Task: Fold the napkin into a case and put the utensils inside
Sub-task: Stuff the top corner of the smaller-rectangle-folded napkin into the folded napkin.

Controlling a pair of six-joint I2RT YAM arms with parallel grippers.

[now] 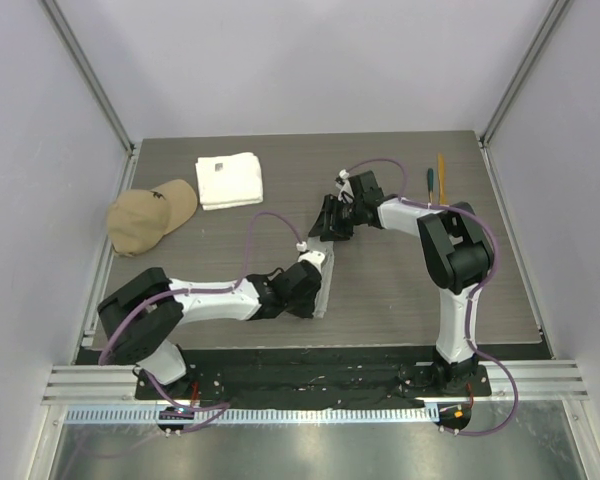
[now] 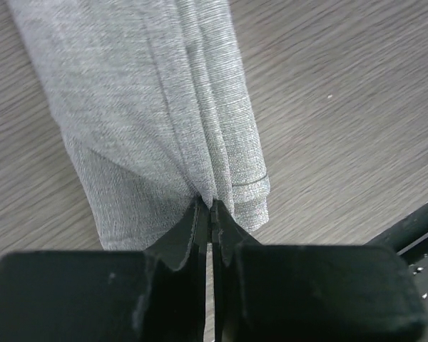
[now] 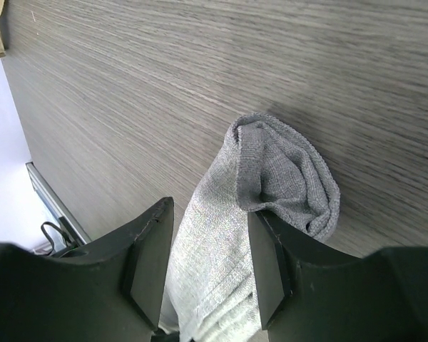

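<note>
My left gripper (image 2: 208, 217) is pressed together on a raised pleat of the napkin (image 2: 143, 107), right by the 6 o'clock end of the cloth. The napkin lies on the table (image 1: 400, 300) folded into a narrow grey strip that runs roughly from 6 to 12 o'clock. At its 12 o'clock end my right gripper (image 3: 210, 211) stands with its fingers apart, one beside the strip and the other tucked into its fold, and the rounded end of the cloth pokes out just past them. Outward at about 2 o'clock lie the teal-handled utensil (image 1: 430, 184) and the orange stick (image 1: 441, 170), side by side, well apart from the napkin. Towards 11 o'clock sits a white towel (image 1: 230, 180), and a tan cap (image 1: 150, 215) towards 10 o'clock
</note>
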